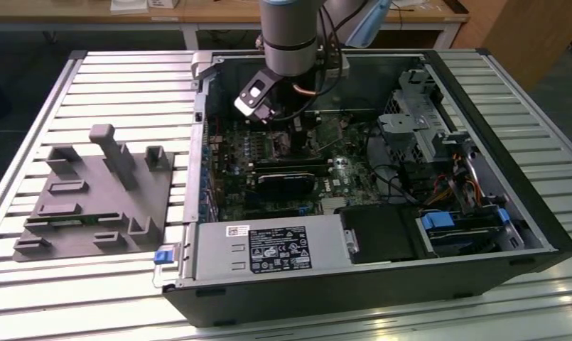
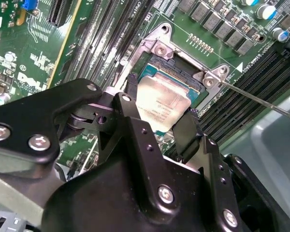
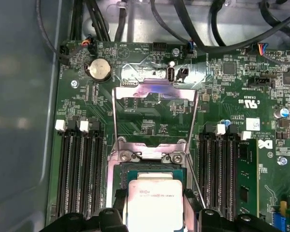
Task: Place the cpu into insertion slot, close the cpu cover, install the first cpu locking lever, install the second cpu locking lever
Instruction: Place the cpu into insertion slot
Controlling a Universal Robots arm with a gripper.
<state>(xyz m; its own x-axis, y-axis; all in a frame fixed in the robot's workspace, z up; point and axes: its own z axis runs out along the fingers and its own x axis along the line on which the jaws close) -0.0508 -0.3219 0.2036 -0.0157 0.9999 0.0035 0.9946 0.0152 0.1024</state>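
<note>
My gripper (image 2: 159, 115) is shut on the cpu (image 2: 160, 99), a pale silvery square chip held by two opposite edges between the black fingers (image 2: 186, 130). The chip hangs slightly tilted just over the insertion slot (image 2: 176, 72), a silver-rimmed socket on the green board; I cannot tell whether they touch. The cpu (image 3: 154, 195) and the insertion slot (image 3: 150, 166) also appear in the first wrist view. There the cpu cover (image 3: 154, 92), a thin silver frame with a window, is swung open beyond the socket. Two thin wire levers (image 3: 114, 121) are swung open beside it.
Black memory slots (image 3: 79, 169) flank the socket on both sides. Black cables (image 3: 203, 29) run past the board's edge. In the exterior view the arm (image 1: 288, 42) reaches into the open computer case (image 1: 513, 163). A grey fixture (image 1: 96, 199) lies at the exterior view's left.
</note>
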